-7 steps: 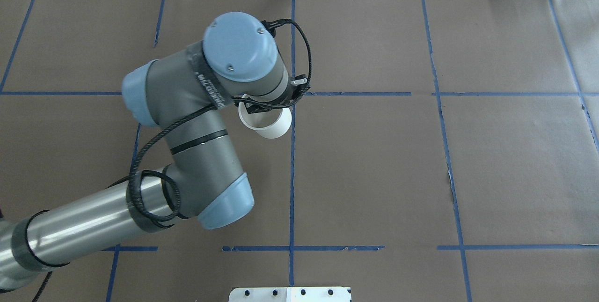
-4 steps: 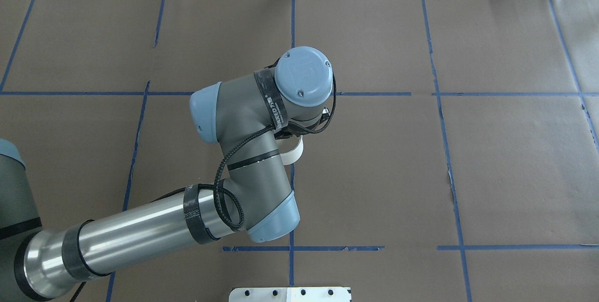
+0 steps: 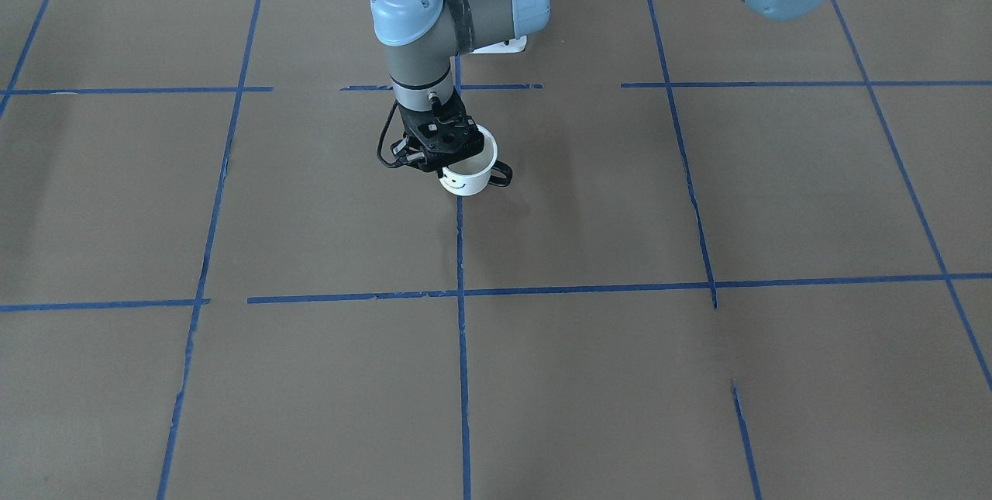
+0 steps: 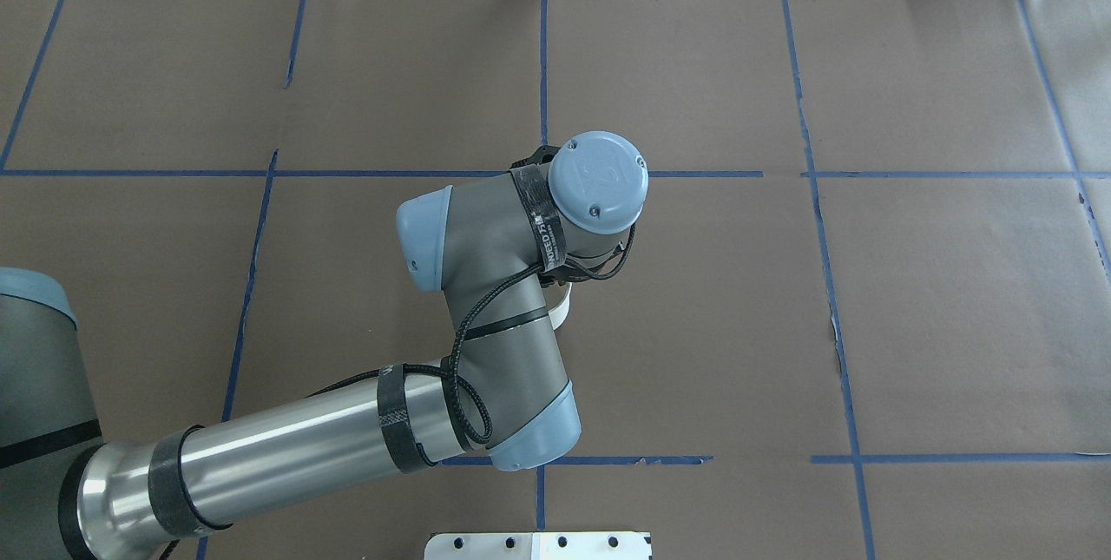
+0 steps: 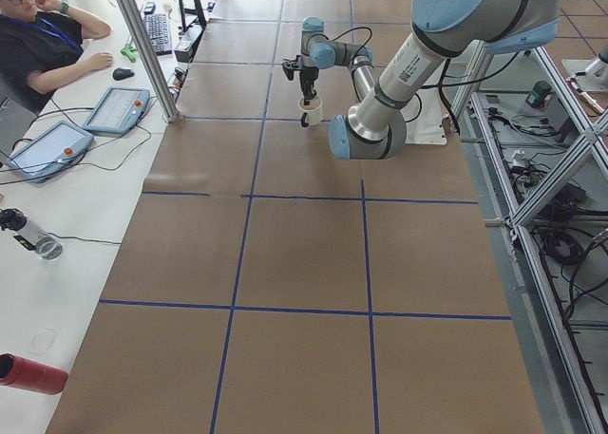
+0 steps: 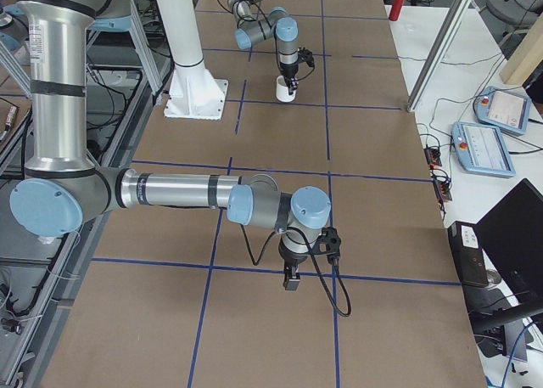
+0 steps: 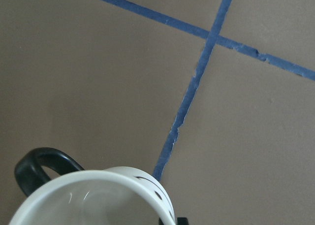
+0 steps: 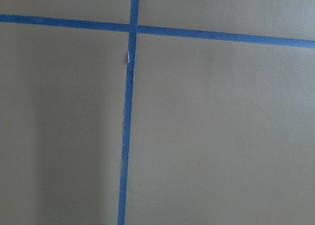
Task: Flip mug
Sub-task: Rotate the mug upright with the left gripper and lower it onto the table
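Clamping my left pincer (image 3: pixel 443 163) on the rim of the mug (image 3: pixel 467 178), I hold it mouth-up, low over the tabletop (image 3: pixel 620 205), beside a blue tape line (image 3: pixel 459 252). My best move is to lower it straight and level, releasing only once its base sits flat.

Overhead — mug (image 4: pixel 564 306) mostly under arm (image 4: pixel 508 260)

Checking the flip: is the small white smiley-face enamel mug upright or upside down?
Upright. The mug is mouth-up; the left wrist view looks into its empty inside, and its smiley face reads right way up.
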Action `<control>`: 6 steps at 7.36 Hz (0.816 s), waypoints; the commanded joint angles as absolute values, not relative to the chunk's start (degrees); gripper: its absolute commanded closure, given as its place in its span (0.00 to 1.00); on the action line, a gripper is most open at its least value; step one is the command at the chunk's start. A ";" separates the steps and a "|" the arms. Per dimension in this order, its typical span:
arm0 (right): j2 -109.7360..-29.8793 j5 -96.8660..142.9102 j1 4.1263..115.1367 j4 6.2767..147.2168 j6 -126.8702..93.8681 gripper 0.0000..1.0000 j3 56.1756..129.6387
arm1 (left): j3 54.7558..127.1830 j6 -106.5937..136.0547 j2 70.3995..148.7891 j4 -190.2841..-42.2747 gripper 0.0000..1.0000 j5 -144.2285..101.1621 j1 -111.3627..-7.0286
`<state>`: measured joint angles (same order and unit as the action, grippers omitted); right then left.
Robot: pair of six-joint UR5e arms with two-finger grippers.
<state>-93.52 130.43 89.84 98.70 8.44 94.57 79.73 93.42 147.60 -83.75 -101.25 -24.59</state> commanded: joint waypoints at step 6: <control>-93.52 130.43 89.82 98.70 8.44 0.00 94.57 | 83.90 91.24 146.52 -84.29 0.00 -97.48 -24.26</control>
<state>-93.52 130.43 89.82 98.70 8.44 94.57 80.79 92.37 147.20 -84.64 -99.21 -24.18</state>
